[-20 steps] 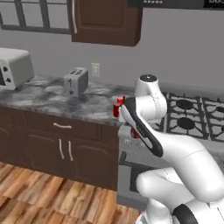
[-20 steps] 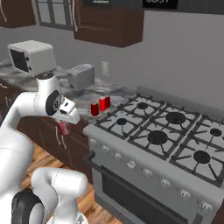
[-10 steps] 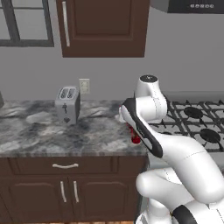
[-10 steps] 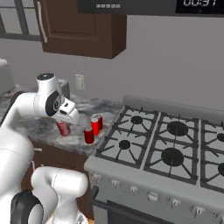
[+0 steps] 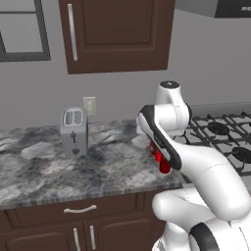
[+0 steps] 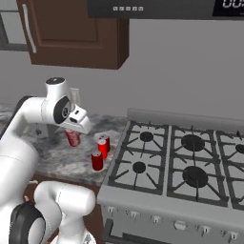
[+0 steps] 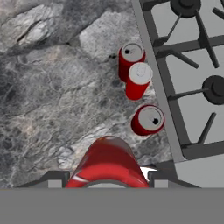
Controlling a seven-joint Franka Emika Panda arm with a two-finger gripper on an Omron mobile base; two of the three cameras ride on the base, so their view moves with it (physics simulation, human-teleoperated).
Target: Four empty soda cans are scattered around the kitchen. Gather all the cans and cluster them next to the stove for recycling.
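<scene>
My gripper (image 7: 107,180) is shut on a red soda can (image 7: 107,162), holding it above the marbled counter (image 7: 43,96). In the right base view the held can (image 6: 73,138) hangs under the hand, left of the others. Three more soda cans stand close together at the counter's edge beside the stove (image 7: 192,83): one at the far end (image 7: 130,56), one in the middle (image 7: 138,81) and the nearest one (image 7: 148,120). They also appear in the right base view as a cluster (image 6: 100,151) left of the stove (image 6: 181,162). In the left base view the held can (image 5: 164,165) peeks out beside the arm.
A silver toaster (image 5: 73,131) stands on the counter (image 5: 44,171) to the left, below a wall outlet (image 5: 89,104). A dark wall cabinet (image 5: 117,34) hangs above. Drawers and doors (image 5: 78,211) run under the counter. A range hood sits over the stove.
Both base views have shifted: the base has driven toward the counter and stove. The can stays in my gripper, and the three cans by the stove have not moved.
</scene>
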